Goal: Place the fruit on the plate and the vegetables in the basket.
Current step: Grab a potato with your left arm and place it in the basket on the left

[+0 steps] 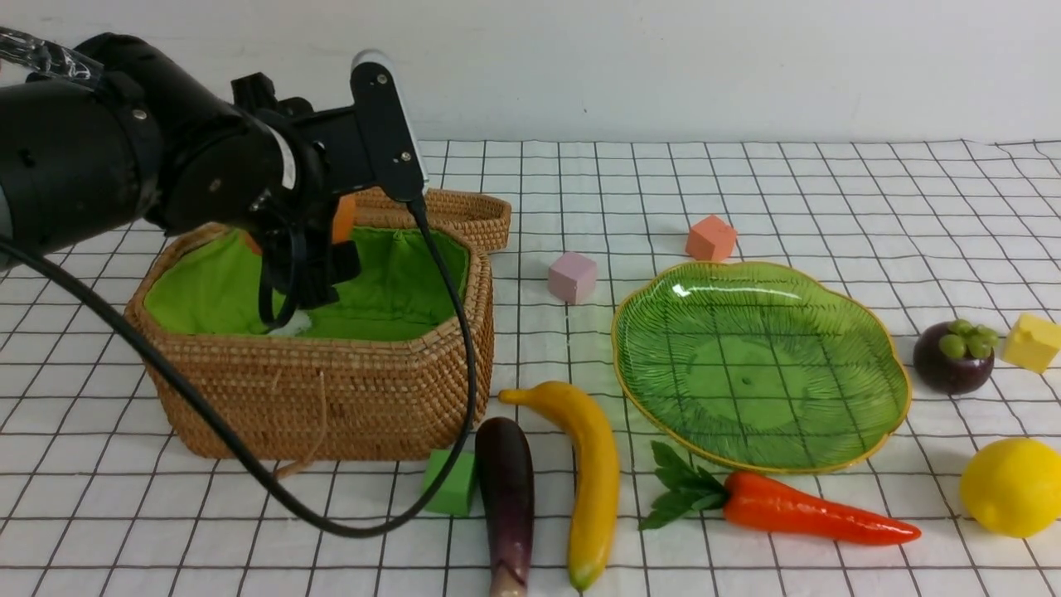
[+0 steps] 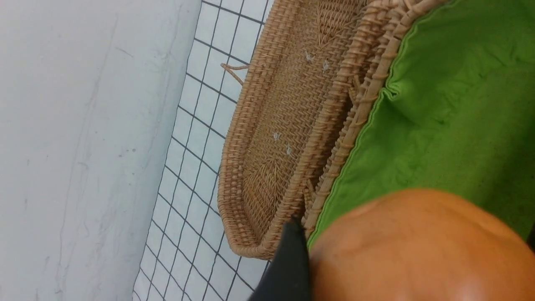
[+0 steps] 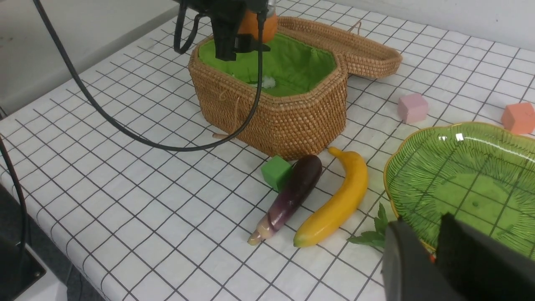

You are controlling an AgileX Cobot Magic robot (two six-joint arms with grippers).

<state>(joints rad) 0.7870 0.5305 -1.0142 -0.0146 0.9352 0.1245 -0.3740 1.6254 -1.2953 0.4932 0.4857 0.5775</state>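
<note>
My left gripper (image 1: 305, 249) hangs over the wicker basket (image 1: 331, 373) with green lining and is open around the orange-brown potato (image 1: 343, 217). The potato fills the left wrist view (image 2: 418, 246) between the black fingers (image 2: 288, 263). The eggplant (image 1: 507, 489) and banana (image 1: 593, 473) lie side by side in front of the basket. The carrot (image 1: 812, 510) lies in front of the green glass plate (image 1: 763, 365). The mangosteen (image 1: 953, 356) and lemon (image 1: 1013, 487) sit to the plate's right. My right gripper (image 3: 424, 228) is part open and empty above the plate's near rim and carrot leaves (image 3: 372, 236).
The basket's lid (image 1: 464, 211) lies open behind it. Foam cubes sit about: pink (image 1: 572, 277), orange (image 1: 710, 238), yellow (image 1: 1032, 342), and green (image 1: 452, 483) against the eggplant. A small white tuft (image 1: 290, 325) lies in the basket. The left arm's cable (image 1: 331, 522) loops over the table.
</note>
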